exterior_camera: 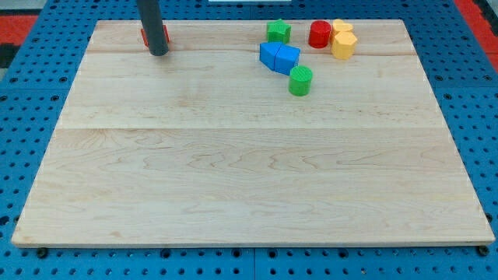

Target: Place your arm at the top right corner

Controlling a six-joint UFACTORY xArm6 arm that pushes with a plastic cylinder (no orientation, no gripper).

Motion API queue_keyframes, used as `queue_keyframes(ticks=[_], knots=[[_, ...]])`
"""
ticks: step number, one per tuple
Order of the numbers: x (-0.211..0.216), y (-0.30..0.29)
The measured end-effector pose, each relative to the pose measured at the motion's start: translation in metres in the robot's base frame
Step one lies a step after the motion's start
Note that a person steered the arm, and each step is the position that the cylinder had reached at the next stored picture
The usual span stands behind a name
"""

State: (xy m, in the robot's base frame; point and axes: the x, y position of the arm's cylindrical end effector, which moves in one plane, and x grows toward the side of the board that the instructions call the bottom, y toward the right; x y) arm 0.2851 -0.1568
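My tip (158,52) rests on the wooden board (249,179) near the view's top left. A red block (166,35) sits right behind the rod, mostly hidden by it. The other blocks cluster at the view's top right, far from my tip: a green star-like block (278,31), a red cylinder (320,34), a yellow block (341,28), a yellow hexagonal block (343,45), two blue blocks side by side (279,57), and a green cylinder (300,80).
The board lies on a blue perforated table (31,117). A red surface (15,27) shows past the view's top left corner and another (478,12) at the top right.
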Motion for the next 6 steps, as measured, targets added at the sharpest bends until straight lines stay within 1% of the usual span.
queue_keyframes(ticks=[1, 2, 3, 4, 5, 6], knots=[[0.019, 0.003], [0.02, 0.02], [0.02, 0.056], [0.017, 0.128], [0.012, 0.158], [-0.017, 0.128]])
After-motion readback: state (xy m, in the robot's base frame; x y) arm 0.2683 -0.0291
